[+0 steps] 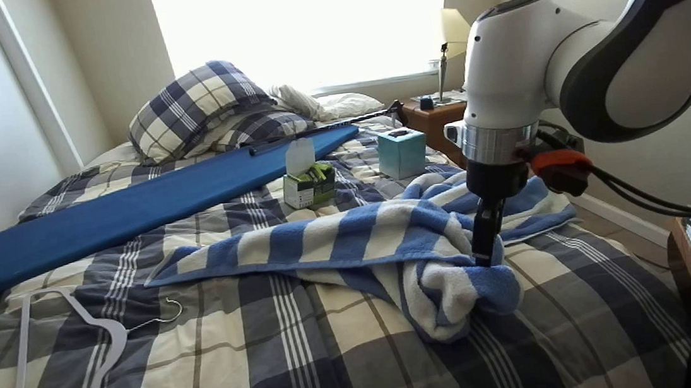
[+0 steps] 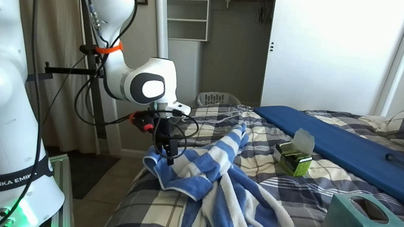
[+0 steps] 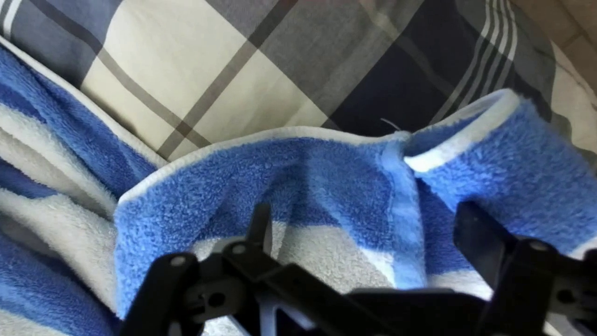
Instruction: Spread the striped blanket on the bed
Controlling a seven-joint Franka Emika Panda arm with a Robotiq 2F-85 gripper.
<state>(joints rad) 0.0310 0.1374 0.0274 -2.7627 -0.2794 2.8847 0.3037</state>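
The striped blanket lies rumpled and bunched on the bed, with one striped flap stretched to a point away from the bunched part. It also shows in an exterior view, with loose folds running to the front, and it covers much of the wrist view. My gripper points down at the bunched end near the bed's side. In the wrist view the gripper has its fingers wide apart, with a folded blanket edge between them. Whether the fingertips touch the cloth is hard to tell.
A long blue flat pad lies across the bed with a black pole on it. An opened green box, a teal tissue box and a grey hanger lie around the blanket. A plaid pillow is at the back.
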